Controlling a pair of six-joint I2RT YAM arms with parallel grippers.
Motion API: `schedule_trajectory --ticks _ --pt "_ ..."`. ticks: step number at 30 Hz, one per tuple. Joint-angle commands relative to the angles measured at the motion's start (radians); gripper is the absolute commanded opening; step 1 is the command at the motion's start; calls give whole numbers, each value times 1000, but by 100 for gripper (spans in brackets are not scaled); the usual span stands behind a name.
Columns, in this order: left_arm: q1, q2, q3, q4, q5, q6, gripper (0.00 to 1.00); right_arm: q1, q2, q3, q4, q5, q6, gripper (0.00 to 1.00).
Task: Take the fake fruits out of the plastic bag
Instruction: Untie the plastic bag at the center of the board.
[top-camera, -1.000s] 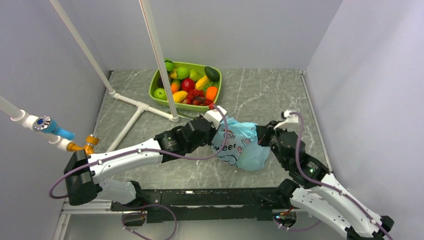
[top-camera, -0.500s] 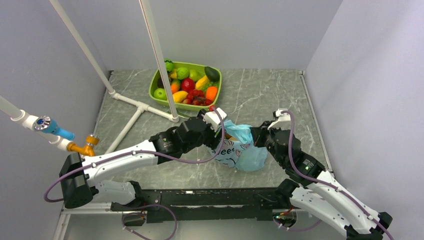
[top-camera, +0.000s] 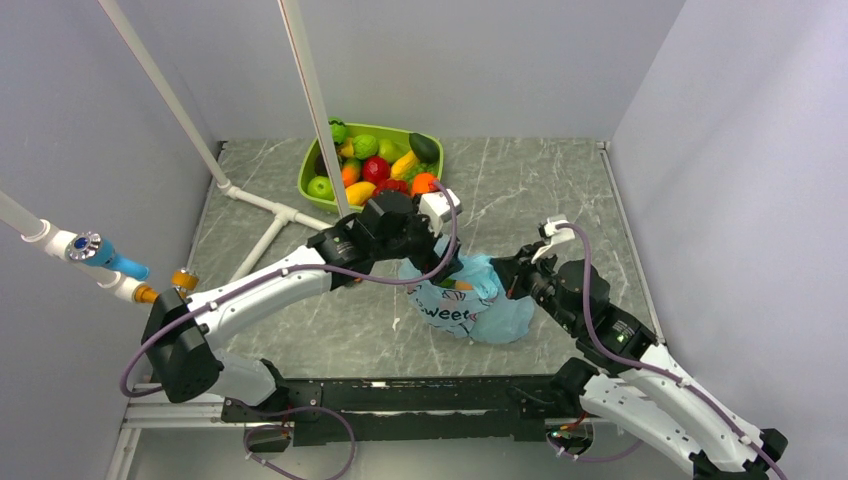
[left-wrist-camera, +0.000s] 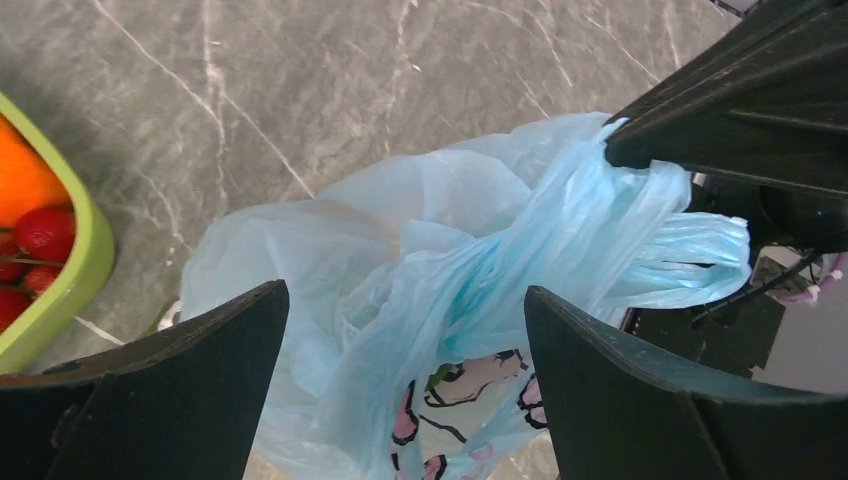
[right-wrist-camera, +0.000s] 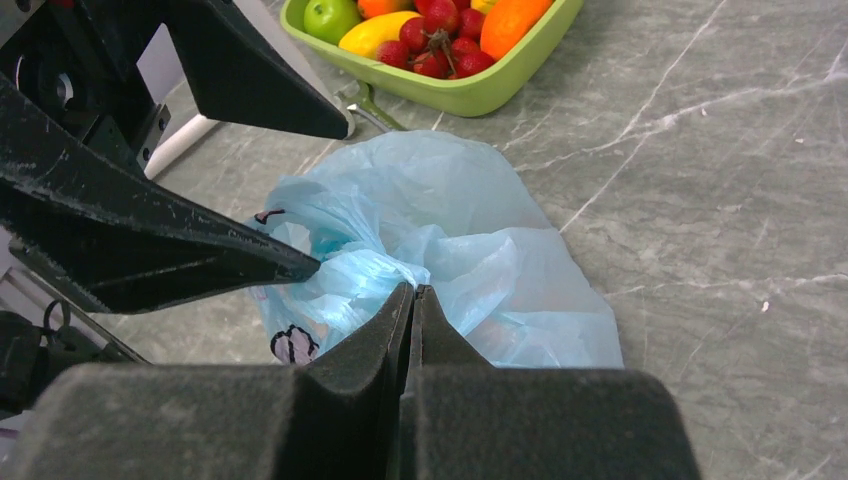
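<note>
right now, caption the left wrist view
Open left gripper over the blue plastic bag, its bunched top pinched by the right gripper.

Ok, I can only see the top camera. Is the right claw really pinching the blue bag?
Observer: Yes. The right wrist view shows the right gripper shut tight on a bunched fold of the plastic bag.
Operator: And the left claw, is it holding anything?
Observer: No. In the left wrist view the left gripper stands wide open above the bag, gripping nothing.
</note>
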Motion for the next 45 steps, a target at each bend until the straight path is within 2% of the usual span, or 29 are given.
schedule_trajectory --ticks 1,7,9,13,14,16,17,20,23,25,28,33,35,38,40,45 --pt "-6 22 41 -24 57 16 92 -2 23 38 21 -42 -33 0" --pt "-13 74 58 -36 79 17 67 -1 21 9 58 -77 -38 0" --pt "-24 86 62 -53 45 40 52 -1 29 9 54 -82 -39 0" --pt "-35 68 81 -105 -132 92 28 -1 57 43 1 -30 -49 0" --pt "-36 45 72 -103 -179 90 23 -2 57 48 -15 16 -37 0" --pt "-35 -14 38 -77 -285 85 4 -1 43 48 -56 130 19 0" --pt "-35 -46 20 -60 -339 77 0 -1 30 45 -81 186 68 0" --pt "-35 -159 -50 7 -512 79 0 -2 -35 38 -189 361 218 0" --pt "-35 -262 -142 99 -597 89 0 -2 -115 14 -257 479 361 0" --pt "-36 -296 -170 125 -571 83 0 -1 -149 -17 -181 420 309 1" --pt "-36 -289 -154 96 -510 38 0 -1 -124 -5 -111 291 196 20" --pt "-36 -244 -135 71 -430 -5 0 -1 33 138 -155 256 77 53" --pt "-35 -237 -126 66 -403 -11 0 -2 105 210 -189 225 34 57" --pt "-36 -244 -130 67 -368 -16 0 -4 197 280 -250 208 49 79" --pt "-37 -255 -144 81 -359 -17 0 -19 244 301 -271 168 69 83" --pt "-37 -263 -144 75 -379 -9 0 -97 295 289 -238 -35 148 79"
